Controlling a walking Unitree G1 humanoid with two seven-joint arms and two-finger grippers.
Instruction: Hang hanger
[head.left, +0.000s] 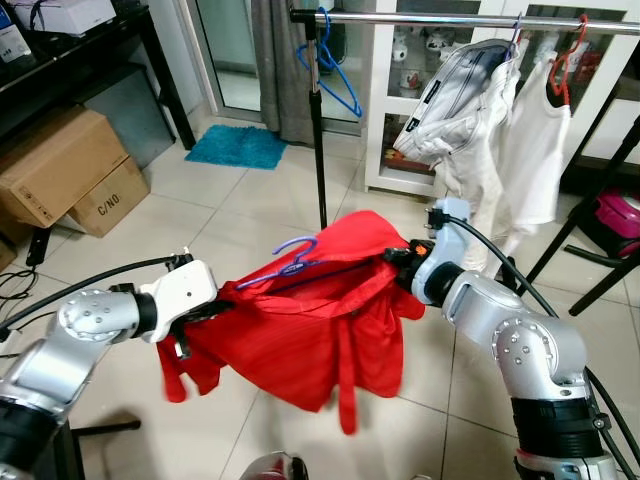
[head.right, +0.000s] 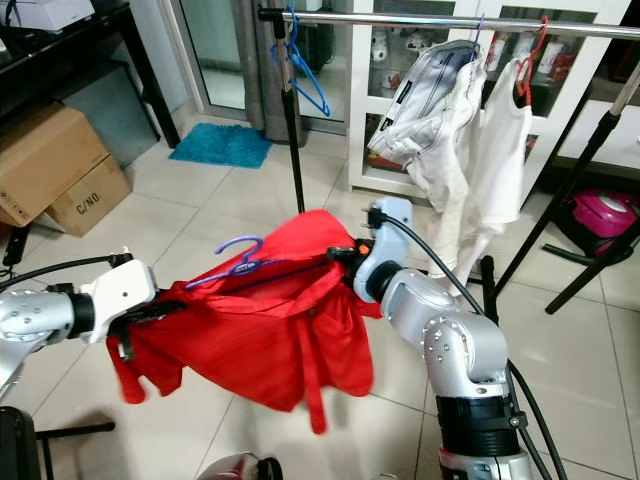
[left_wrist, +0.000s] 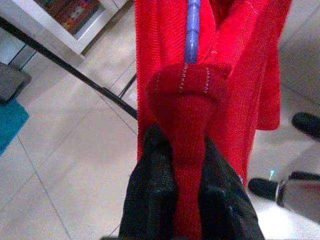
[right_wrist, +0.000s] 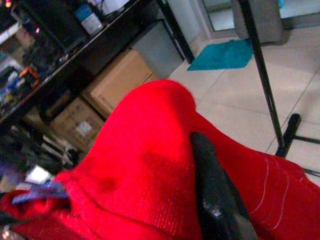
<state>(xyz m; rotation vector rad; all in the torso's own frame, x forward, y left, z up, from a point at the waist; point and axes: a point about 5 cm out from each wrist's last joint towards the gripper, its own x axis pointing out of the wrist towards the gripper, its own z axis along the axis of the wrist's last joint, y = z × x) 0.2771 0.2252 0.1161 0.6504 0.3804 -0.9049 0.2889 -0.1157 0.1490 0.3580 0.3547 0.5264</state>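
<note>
two hands pinch one red garment on one purple hanger.

You have one red knitted garment carrying one lilac plastic hanger. On the one metal clothes rail you can count three more hangers: one blue, one purple, one red. Two white garments hang there. Two brown cardboard boxes sit on the floor, beside one teal floor mat.
</note>
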